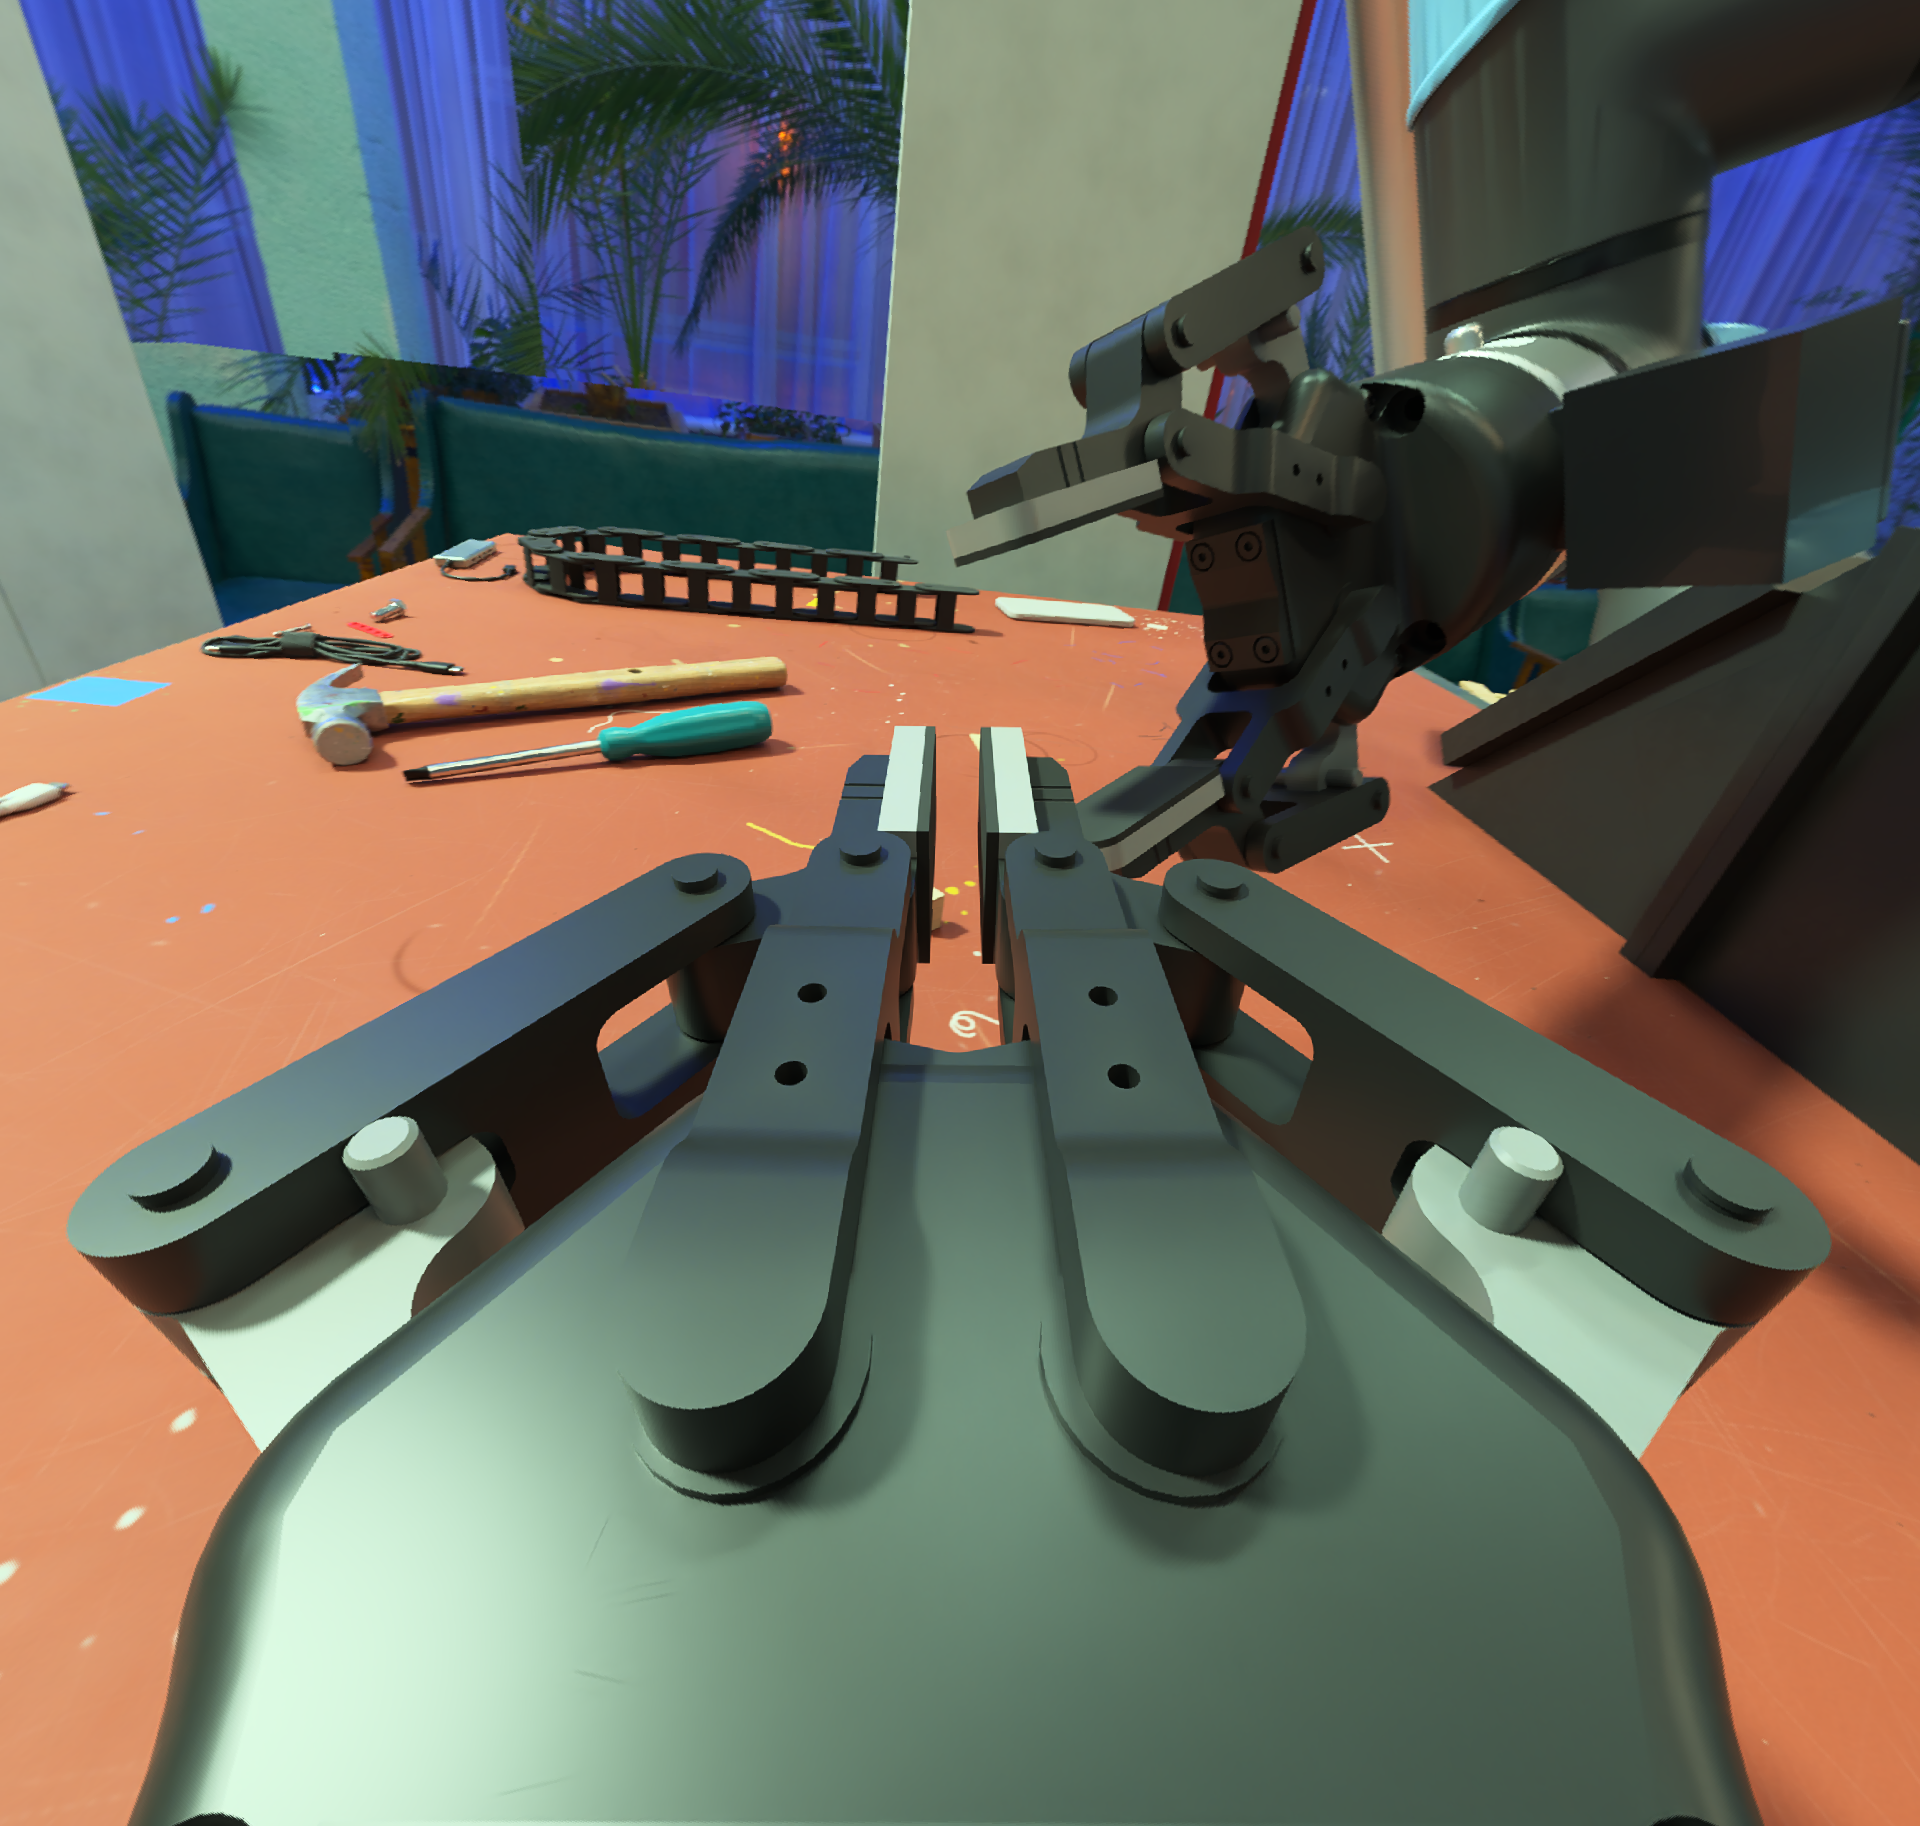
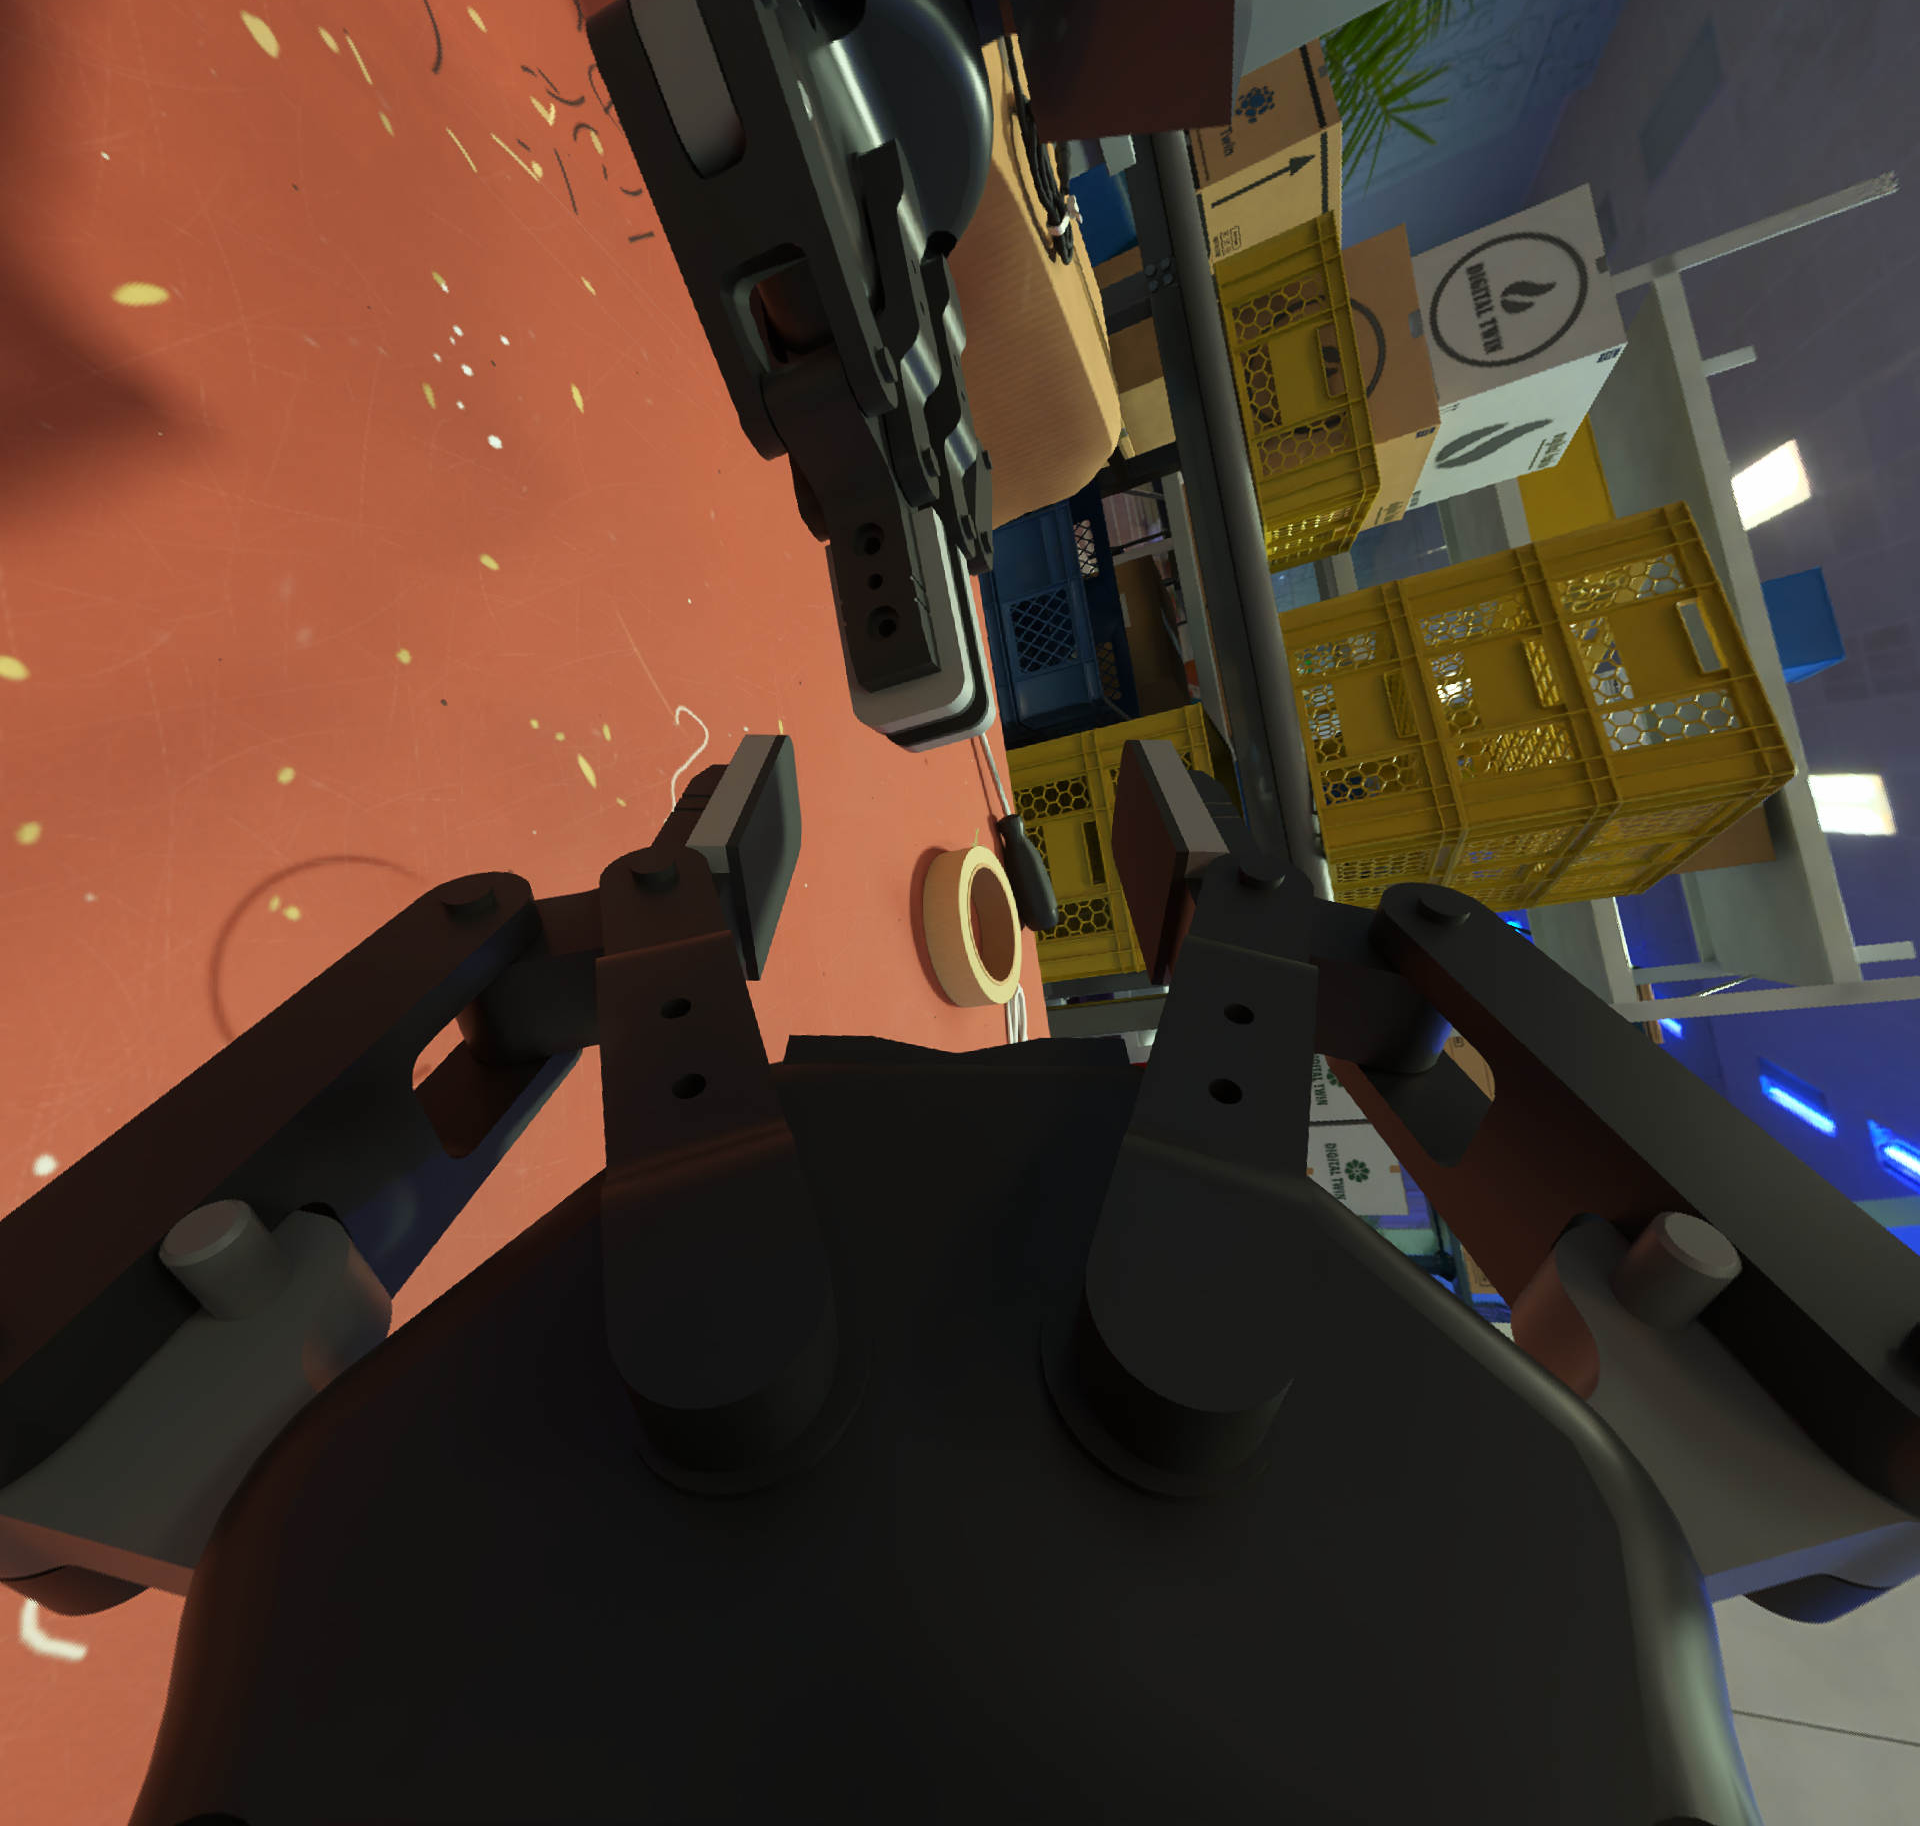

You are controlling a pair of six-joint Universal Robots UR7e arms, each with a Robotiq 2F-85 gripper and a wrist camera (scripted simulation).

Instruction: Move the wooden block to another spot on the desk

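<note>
Blue curtains (image 1: 416,114) and palm plants (image 1: 665,145) stand behind a teal bench (image 1: 644,488) and pale pillar (image 1: 1060,218). Elsewhere, metal shelving (image 2: 1216,446) holds yellow crates (image 2: 1527,696) and cardboard boxes (image 2: 1268,145); bright ceiling lights (image 2: 1771,483) glow.

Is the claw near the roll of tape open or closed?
Open. The right gripper has a wide gap between its two fingers, with nothing held; the tape roll and desk show through it.
</note>
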